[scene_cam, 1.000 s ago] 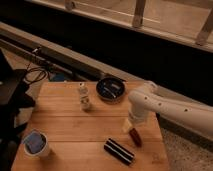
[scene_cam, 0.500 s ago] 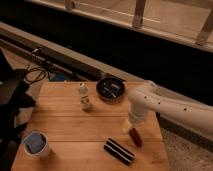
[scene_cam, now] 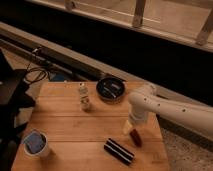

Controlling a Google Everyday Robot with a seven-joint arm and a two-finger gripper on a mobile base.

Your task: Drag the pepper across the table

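The pepper [scene_cam: 135, 138], a small dark red chili, lies on the light-brown plank table [scene_cam: 70, 125] near its right edge. My gripper [scene_cam: 130, 127] hangs from the white arm that comes in from the right. It is right over the pepper's upper end and hangs a few centimetres clear of it.
A black block with white stripes [scene_cam: 119, 151] lies just left of and below the pepper. A dark round bowl [scene_cam: 110, 89] sits at the table's far edge. A small white bottle [scene_cam: 84, 97] stands mid-table. A blue-topped white cup [scene_cam: 36, 143] stands at the front left.
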